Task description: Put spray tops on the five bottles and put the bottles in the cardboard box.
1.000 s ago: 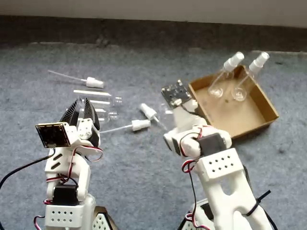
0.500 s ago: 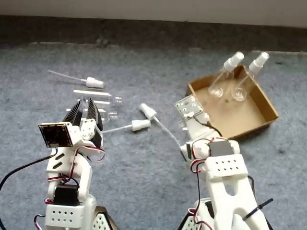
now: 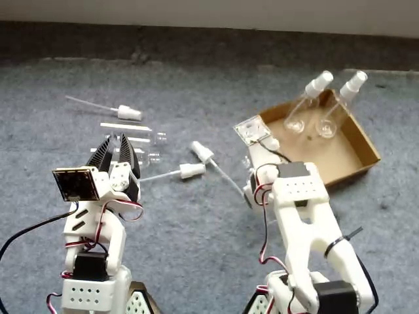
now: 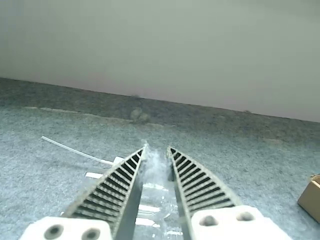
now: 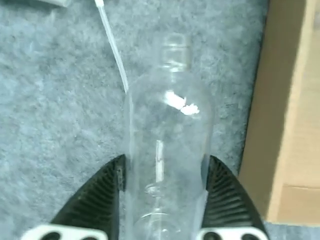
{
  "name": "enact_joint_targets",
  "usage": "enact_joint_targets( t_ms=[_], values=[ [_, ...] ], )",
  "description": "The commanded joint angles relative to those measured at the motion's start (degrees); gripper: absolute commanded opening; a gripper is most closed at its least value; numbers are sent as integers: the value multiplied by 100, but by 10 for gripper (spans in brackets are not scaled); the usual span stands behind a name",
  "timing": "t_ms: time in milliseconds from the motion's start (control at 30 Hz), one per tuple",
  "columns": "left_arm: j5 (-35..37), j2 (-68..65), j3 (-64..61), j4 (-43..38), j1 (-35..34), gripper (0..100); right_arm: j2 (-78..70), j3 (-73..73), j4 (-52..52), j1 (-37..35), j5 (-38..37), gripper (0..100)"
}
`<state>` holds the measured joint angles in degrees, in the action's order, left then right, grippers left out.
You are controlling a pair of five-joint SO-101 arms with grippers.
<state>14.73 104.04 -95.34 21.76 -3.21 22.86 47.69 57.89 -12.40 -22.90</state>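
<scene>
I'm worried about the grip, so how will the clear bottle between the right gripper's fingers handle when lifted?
The clear bottle looks empty, so it is probably light. Its smooth round body may slip or twist in the right gripper. Laid down, it could roll.

**Grey carpet under a pale wall**

The tabletop (image 3: 196, 261) is covered from side to side in short-pile carpet, mottled grey with a faint blue tint. A darker, rougher strip (image 3: 196, 42) runs along its far edge, and a small lump (image 3: 138, 57) sits where the strip meets the grey. Behind the strip rises a plain, pale wall (image 3: 209, 12) of one flat tone. The light is soft and even, and shadows on the carpet are faint.
</scene>
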Motion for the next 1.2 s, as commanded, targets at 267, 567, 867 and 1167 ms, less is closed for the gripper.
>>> enact_joint_targets(
  t_ms=[267,567,867,1167],
  values=[
    [-44,75,215,-141,101,30,-356,-435,40,57,-62,196],
    [-44,75,215,-141,101,30,-347,-479,57,40,-62,257],
    [-44,75,215,-141,101,30,-505,-1182,127,-259,-18,257],
    [-44,75,215,-141,101,30,-1736,-1903,444,-251,-44,257]
  ],
)
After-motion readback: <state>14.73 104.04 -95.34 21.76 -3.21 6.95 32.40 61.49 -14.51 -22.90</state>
